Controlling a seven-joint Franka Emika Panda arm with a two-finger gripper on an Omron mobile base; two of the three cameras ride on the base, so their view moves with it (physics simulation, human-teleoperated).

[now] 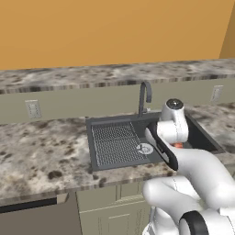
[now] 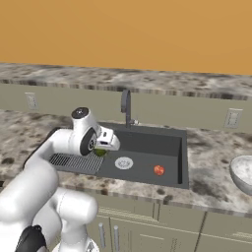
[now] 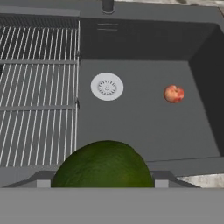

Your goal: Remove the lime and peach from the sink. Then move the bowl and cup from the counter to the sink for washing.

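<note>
The gripper [image 2: 105,147] is clamped on the lime [image 3: 103,165] — its lower half cut off — above the sink [image 3: 131,127]; the peach [image 3: 174,93] lies near the basin's right wall.

The lime [image 3: 103,164] is cut off at the bottom of the hand view — only its upper dome shows, w/ the finger tips in sight on either side of it. In the right base view just a green sliver [image 2: 101,152] peeks from under the gripper [image 2: 107,142]. In the left base view the arm covers most of the peach [image 1: 178,145] and the sink's [image 1: 98,163] right half. The bowl [image 2: 243,174] is clipped by the right edge of the right base view — approx. half visible. Faucet [image 3: 107,5] cut off at the top of the hand view.
</note>
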